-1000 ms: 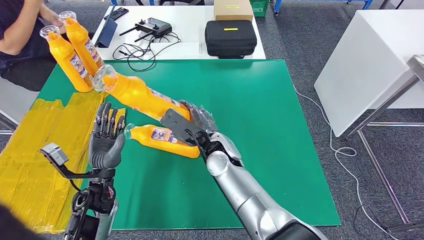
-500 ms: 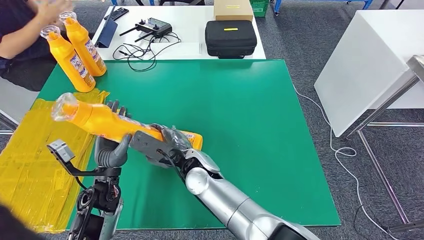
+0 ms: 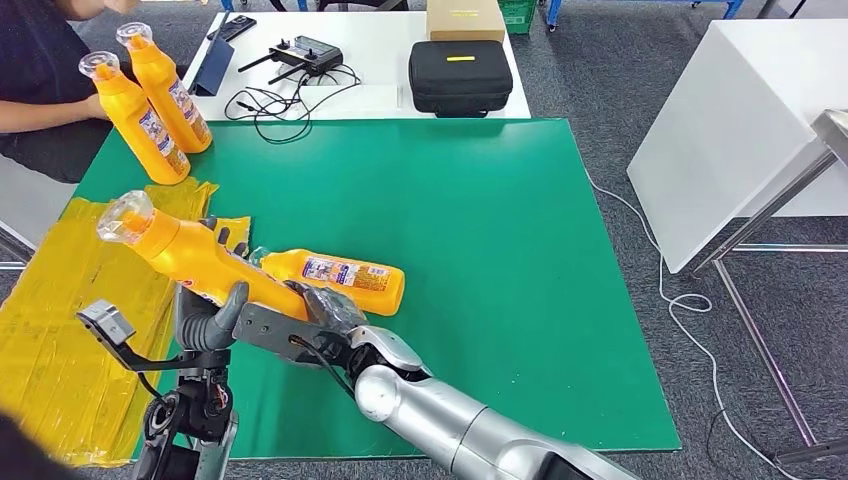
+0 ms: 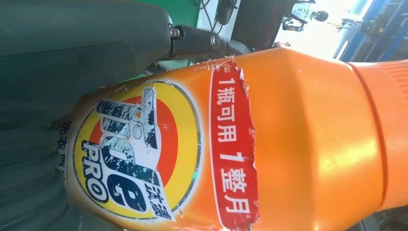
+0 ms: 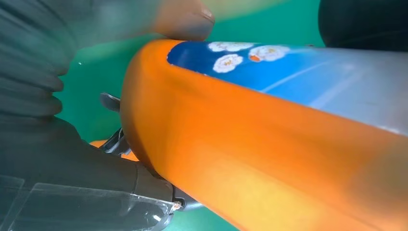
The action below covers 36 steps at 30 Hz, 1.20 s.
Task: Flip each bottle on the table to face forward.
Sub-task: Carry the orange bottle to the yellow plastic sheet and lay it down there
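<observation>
Orange bottle (image 3: 190, 255) is up off the green mat (image 3: 480, 240), tilted, its clear cap toward my left and away from me, its base well back from the front edge of the mat. My right hand (image 3: 325, 310) has reached across my body and clamps the bottle's lower end; the right wrist view shows my thumb and palm pressed on the orange wall beside a blue label with white flowers. My left hand (image 3: 205, 310) stands upright against the same bottle, thumb on the near side and fingers rising behind it, and the left wrist view shows the red-and-yellow front label lying against my palm (I read this as a hold, both hands on one bottle, though I cannot tell how tightly the left fingers close). Second bottle (image 3: 335, 278) lies on its side on the mat just behind my right hand, cap toward my left, label up. Two more bottles (image 3: 150, 100) stand upright, close together, at the far left corner of the mat, caps up, labels turned toward my right. Yellow sheet (image 3: 60, 340) is spread over the left side of the mat, under my left arm. A person's arm (image 3: 45, 112) rests just beside the standing pair. Beyond the mat, a white table (image 3: 385, 30) carries a black case (image 3: 460, 75), a controller (image 3: 305, 50) with cables, and a cardboard box (image 3: 465, 18).
</observation>
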Each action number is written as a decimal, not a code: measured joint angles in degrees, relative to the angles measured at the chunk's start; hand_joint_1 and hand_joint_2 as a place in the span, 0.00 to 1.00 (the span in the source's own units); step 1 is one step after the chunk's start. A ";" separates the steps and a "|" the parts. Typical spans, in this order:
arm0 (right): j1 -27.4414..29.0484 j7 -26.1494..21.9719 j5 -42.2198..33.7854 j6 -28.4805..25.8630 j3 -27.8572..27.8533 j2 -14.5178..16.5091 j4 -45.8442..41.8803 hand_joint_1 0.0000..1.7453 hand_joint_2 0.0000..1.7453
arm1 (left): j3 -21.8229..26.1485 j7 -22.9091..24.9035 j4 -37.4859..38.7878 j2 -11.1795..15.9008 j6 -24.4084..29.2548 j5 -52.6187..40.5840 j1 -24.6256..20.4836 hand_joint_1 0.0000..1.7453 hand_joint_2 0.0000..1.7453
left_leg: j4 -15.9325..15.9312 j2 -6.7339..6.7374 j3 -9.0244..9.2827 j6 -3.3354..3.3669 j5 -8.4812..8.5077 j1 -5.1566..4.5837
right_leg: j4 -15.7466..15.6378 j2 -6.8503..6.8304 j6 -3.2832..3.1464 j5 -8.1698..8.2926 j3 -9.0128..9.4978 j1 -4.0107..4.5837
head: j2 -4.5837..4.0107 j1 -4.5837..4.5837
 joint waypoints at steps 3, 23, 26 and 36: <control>-0.36 -0.64 -0.39 -0.60 0.74 -0.02 0.66 1.00 1.00 | 0.08 -0.40 0.00 0.05 0.04 -0.13 0.08 1.00 1.00 | 0.00 0.01 0.00 0.00 0.00 0.00 | 0.00 0.00 0.00 0.00 0.00 0.00 | 0.00 0.00; -0.66 -9.38 3.46 -5.93 -3.07 -0.72 4.75 0.00 0.00 | 0.93 -5.51 0.62 2.81 14.70 -13.49 -2.62 1.00 1.00 | 0.00 -0.01 0.00 0.00 0.01 0.01 | 0.01 -0.01 0.00 0.01 0.02 -0.01 | 0.00 0.02; -0.48 -12.53 5.48 -6.95 -7.51 -1.87 4.21 0.00 0.00 | 2.64 -7.50 2.62 5.07 26.02 -23.49 -4.71 1.00 1.00 | 0.00 -0.03 0.01 -0.02 0.03 0.03 | 0.02 -0.01 -0.01 0.02 0.03 0.00 | 0.00 0.01; 2.61 -17.06 14.51 -5.09 -23.97 -5.62 -3.08 0.00 0.00 | 14.53 -5.95 10.04 10.74 54.72 -73.88 -10.01 1.00 1.00 | 0.00 0.00 0.00 -0.04 0.05 0.03 | 0.06 0.00 -0.01 0.01 0.01 0.01 | 0.00 0.02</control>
